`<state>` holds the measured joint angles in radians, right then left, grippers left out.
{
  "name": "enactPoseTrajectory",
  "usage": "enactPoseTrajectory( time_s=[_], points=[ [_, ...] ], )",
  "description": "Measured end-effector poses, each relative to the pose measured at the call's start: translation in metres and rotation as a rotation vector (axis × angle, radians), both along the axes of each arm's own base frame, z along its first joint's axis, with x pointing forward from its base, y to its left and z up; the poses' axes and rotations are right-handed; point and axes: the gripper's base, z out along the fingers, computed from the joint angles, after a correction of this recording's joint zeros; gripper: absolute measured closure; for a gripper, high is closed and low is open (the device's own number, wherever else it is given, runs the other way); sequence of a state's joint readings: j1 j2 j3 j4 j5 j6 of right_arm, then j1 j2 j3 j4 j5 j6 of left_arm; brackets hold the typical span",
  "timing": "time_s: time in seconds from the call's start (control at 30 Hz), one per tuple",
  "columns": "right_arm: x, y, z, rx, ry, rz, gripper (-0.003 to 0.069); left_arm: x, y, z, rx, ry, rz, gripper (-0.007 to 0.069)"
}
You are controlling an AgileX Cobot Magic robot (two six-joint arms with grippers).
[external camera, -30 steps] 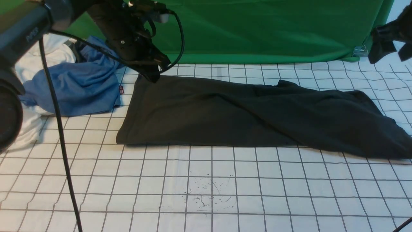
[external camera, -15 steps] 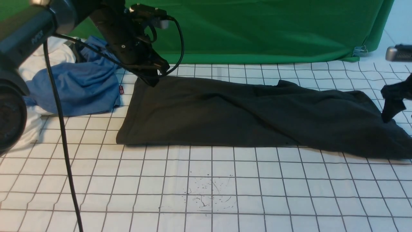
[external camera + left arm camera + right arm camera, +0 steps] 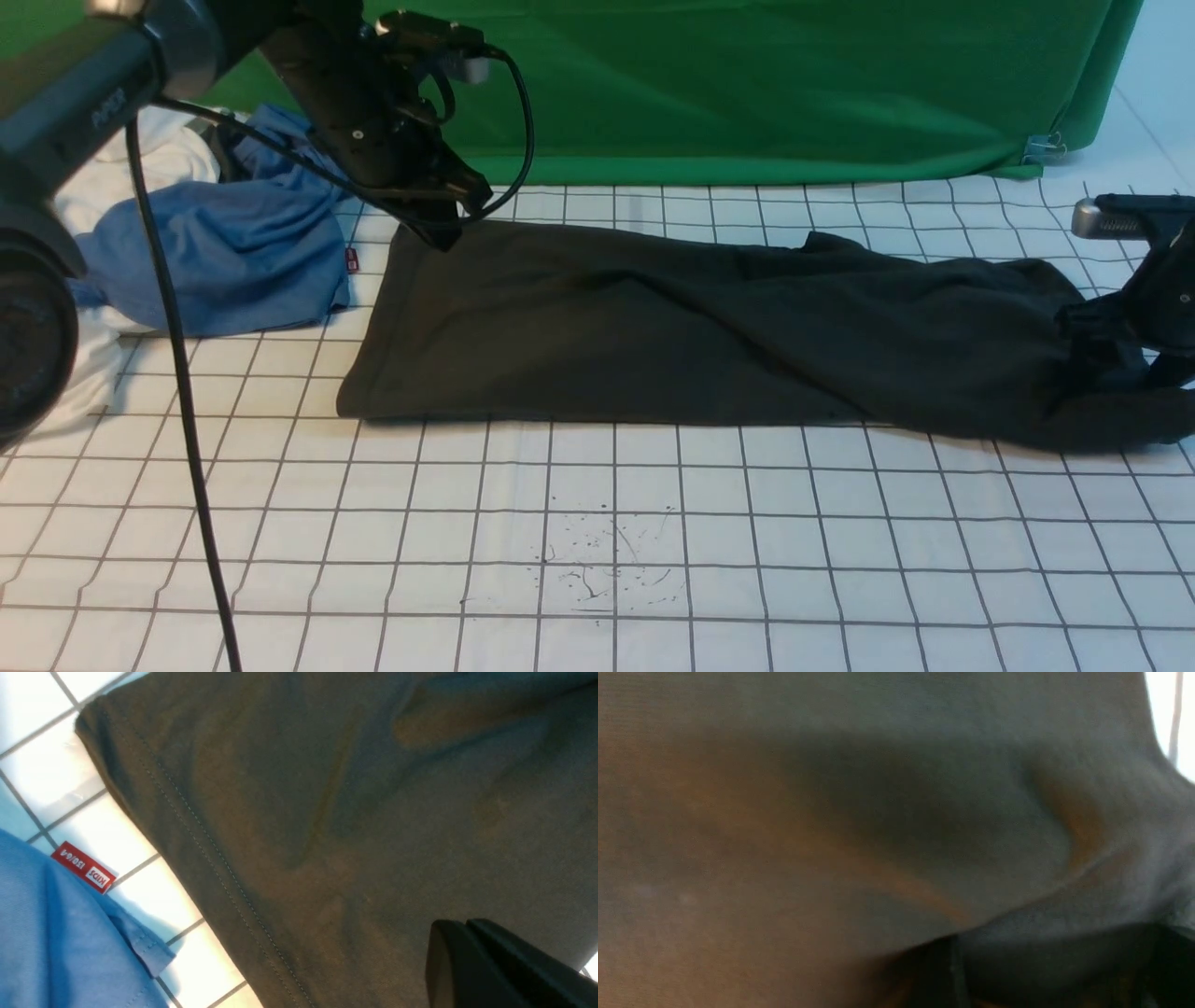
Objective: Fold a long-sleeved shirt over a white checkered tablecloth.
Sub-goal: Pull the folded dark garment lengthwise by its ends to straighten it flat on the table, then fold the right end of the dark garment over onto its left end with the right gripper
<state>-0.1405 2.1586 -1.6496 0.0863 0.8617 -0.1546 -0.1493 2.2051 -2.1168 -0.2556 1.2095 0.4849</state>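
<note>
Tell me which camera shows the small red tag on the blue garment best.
The left wrist view: the small red tag is close, its white print showing, at the edge of the blue garment on the white checkered tablecloth. The front view shows only a tiny red speck. The right wrist view shows none, only dark fabric.

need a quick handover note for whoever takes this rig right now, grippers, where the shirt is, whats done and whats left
Left gripper: shut, tip above the far-left corner of the long-sleeved shirt; it holds no cloth.
Right gripper: open, down on the shirt's right end, nothing gripped yet.
Shirt: lying as a long, wrinkled band across the white checkered tablecloth, right end bunched. Blue garment lies beside its left end, apart.
Done: shirt apparently folded lengthwise.
Left: close right gripper on the right end, fold it across, flatten.
</note>
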Motion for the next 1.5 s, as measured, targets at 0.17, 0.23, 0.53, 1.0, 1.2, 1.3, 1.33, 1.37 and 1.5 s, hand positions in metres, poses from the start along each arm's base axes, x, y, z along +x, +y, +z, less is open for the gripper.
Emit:
enactPoseTrajectory(
  time_s=[0.17,0.23,0.53,1.0,1.2,1.3,1.33,1.37,1.5],
  points=[
    [0.005,0.019,0.0,-0.011,-0.023,0.049,0.0081,0.0,0.0,0.0,0.0,0.0,0.0,0.0661],
    [0.006,0.023,-0.001,-0.013,-0.024,0.058,0.0128,0.0,0.0,0.0,0.0,0.0,0.0,0.0661],
    [0.009,0.029,0.004,-0.007,-0.016,0.1,0.0602,0.0,0.0,0.0,-0.001,0.001,0.002,0.0661],
    [-0.009,0.001,0.13,-0.353,-0.228,0.132,0.0602,-0.005,0.003,0.019,0.023,-0.051,-0.013,0.0661],
    [-0.004,0.028,0.171,-0.36,-0.349,0.193,0.0602,-0.007,0.007,0.048,0.052,-0.136,-0.009,0.0661],
    [0.0,0.072,0.183,-0.312,-0.412,0.304,0.0602,-0.009,0.01,0.066,0.06,-0.188,0.014,0.0661],
    [0.001,0.091,0.185,-0.29,-0.433,0.347,0.0602,-0.01,0.012,0.073,0.057,-0.206,0.02,0.0661],
    [0.002,0.106,0.187,-0.269,-0.451,0.38,0.0602,-0.011,0.015,0.078,0.055,-0.22,0.026,0.0661],
    [0.003,0.188,0.181,-0.154,-0.518,0.543,0.0602,-0.018,0.04,0.102,0.051,-0.272,0.089,0.0661]
  ],
)
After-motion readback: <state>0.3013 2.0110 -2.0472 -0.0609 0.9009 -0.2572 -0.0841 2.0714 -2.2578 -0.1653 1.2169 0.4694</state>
